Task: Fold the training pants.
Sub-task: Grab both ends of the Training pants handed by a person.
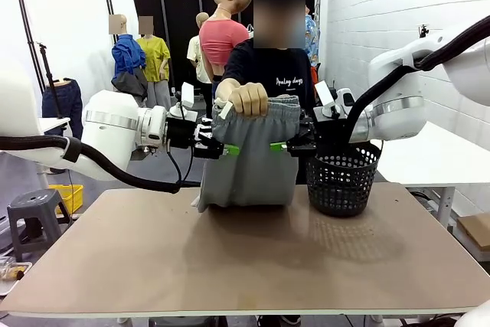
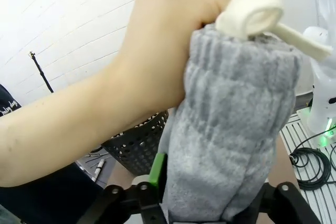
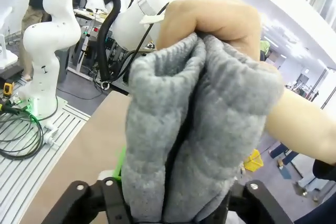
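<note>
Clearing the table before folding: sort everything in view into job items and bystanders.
Job: training pants; person's hand holding their waistband; left gripper and right gripper gripping their sides; table.
Lying about: black mesh basket; grey stool; yellow crate.

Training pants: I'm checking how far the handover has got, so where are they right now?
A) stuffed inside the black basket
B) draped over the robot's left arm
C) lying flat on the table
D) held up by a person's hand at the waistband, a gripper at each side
D: the person's hand clutches the waistband and the training pants hang down, with the left gripper and right gripper at their sides.
</note>
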{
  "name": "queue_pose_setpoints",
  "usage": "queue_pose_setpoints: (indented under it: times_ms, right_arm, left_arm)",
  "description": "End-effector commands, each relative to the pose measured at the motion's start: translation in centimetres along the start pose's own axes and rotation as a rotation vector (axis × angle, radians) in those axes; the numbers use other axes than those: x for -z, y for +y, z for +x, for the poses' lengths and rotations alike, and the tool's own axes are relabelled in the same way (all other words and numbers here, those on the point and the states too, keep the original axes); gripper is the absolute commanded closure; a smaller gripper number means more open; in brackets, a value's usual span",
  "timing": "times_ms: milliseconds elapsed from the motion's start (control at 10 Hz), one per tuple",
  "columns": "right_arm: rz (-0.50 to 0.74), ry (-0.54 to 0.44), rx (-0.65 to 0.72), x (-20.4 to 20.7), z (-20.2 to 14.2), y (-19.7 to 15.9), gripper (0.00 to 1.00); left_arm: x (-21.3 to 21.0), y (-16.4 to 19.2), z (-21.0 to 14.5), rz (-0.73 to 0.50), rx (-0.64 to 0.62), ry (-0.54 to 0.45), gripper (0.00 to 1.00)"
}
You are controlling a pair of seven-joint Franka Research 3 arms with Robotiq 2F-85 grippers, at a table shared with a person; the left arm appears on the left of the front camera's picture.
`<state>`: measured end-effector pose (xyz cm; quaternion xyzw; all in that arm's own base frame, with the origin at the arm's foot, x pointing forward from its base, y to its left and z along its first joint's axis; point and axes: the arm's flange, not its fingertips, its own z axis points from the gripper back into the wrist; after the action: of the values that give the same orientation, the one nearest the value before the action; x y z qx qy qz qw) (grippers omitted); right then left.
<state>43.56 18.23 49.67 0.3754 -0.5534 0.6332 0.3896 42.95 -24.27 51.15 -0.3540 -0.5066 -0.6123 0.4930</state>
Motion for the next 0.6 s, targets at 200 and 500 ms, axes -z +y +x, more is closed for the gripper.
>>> queue_pose_setpoints:
  times_ms: [200, 500]
  right_arm:
    - [0.023, -0.036, 0.087, -0.18, -0.32, -0.58, 1.0]
    - [0.033, -0.03, 0.106, -0.06, -0.51, -0.76, 1.0]
  left_arm:
    - [-0.31, 0.54, -0.27, -0.017, -0.064, -0.098, 1.0]
    - [-0.39, 0.6, -0.51, -0.034, -0.078, -0.11, 1.0]
